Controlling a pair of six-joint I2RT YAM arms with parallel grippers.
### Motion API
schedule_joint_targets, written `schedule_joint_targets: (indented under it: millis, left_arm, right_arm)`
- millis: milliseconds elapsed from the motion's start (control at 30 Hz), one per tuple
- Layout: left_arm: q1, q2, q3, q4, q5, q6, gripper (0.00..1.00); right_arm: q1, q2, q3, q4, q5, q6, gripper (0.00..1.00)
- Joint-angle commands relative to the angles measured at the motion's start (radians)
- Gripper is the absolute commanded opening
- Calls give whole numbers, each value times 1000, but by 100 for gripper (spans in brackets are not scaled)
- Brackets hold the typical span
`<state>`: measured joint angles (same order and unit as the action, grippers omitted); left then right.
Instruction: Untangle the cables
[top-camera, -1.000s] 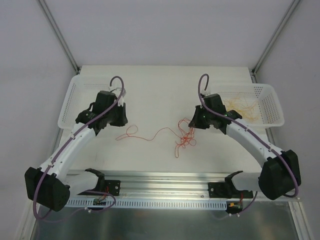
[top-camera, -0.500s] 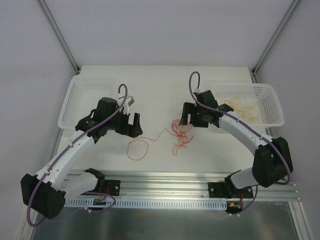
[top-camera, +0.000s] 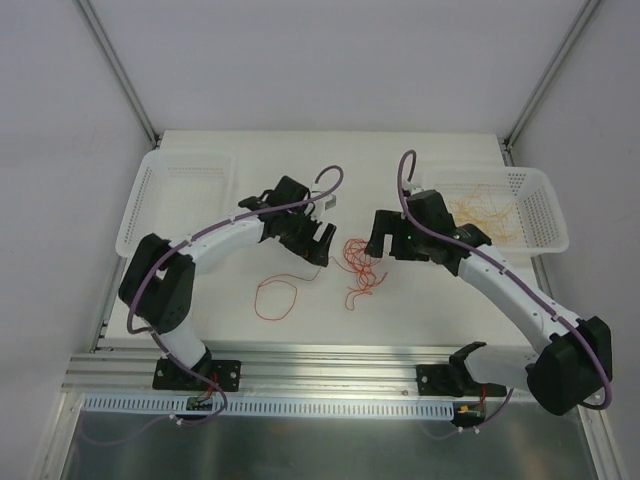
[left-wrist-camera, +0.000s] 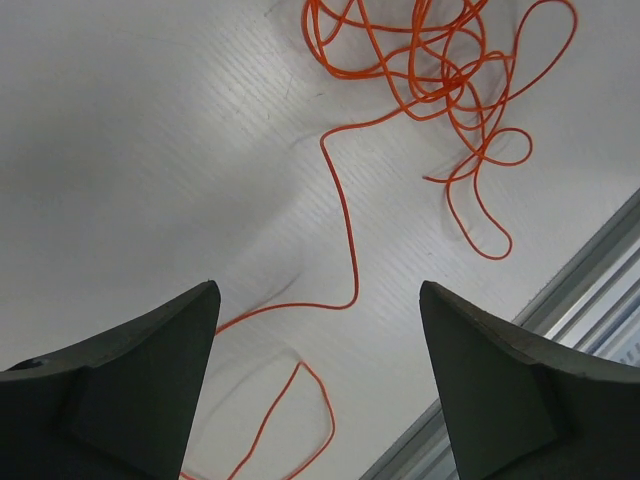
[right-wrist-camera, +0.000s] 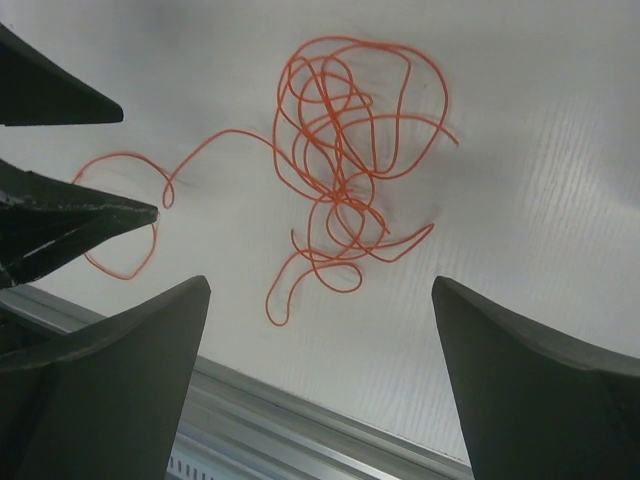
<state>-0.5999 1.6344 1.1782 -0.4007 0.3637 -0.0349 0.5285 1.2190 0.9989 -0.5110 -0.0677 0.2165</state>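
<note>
The red-orange cables (top-camera: 362, 262) lie in a small curly tangle on the white table between my two grippers. One strand trails left from the tangle and ends in a loose loop (top-camera: 277, 281). My left gripper (top-camera: 322, 243) hovers open just left of the tangle. In the left wrist view a strand (left-wrist-camera: 345, 230) runs on the table between the spread jaws of the left gripper (left-wrist-camera: 317, 290), untouched. My right gripper (top-camera: 380, 238) is open just right of the tangle. The right wrist view shows the tangle (right-wrist-camera: 340, 150) beyond the wide jaws of the right gripper (right-wrist-camera: 320, 282).
A white basket (top-camera: 540, 215) at the back right holds paler yellow-orange strands (top-camera: 485, 215). A second white basket (top-camera: 150, 200) stands at the back left. An aluminium rail (top-camera: 330, 365) runs along the table's near edge. The left gripper's fingers (right-wrist-camera: 60, 215) show in the right wrist view.
Both grippers have opened. The left arm has swung right toward the tangle. The loose strand still lies in a loop.
</note>
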Motion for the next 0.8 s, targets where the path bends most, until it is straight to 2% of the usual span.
schedule_joint_targets:
  millis: [0, 67, 167, 200, 233, 300, 333, 500, 767]
  left_arm:
    - [-34, 73, 63, 13, -12, 50, 81]
    - [-44, 125, 81, 19, -20, 52, 76]
    - [-52, 177, 104, 28, -19, 43, 59]
    - [-54, 186, 107, 30, -19, 40, 51]
    - [-57, 194, 110, 30, -19, 41, 34]
    - [-55, 185, 103, 31, -19, 38, 15]
    - [-55, 170, 98, 30, -22, 38, 0]
    - [-55, 124, 49, 33, -23, 36, 0]
    - [-57, 71, 0, 37, -23, -5, 0]
  right_arm:
    - [18, -36, -86, 64, 14, 41, 98]
    - [19, -33, -150, 138, 11, 75, 98]
    - [33, 10, -203, 213, 17, 113, 98]
    - [37, 25, -209, 227, 26, 121, 98]
    - [39, 51, -218, 242, 41, 127, 98]
    - [48, 83, -221, 276, 46, 139, 98]
    - [53, 100, -215, 282, 52, 136, 98]
    - [111, 236, -154, 292, 108, 81, 98]
    - [214, 405, -19, 171, 304, 67, 95]
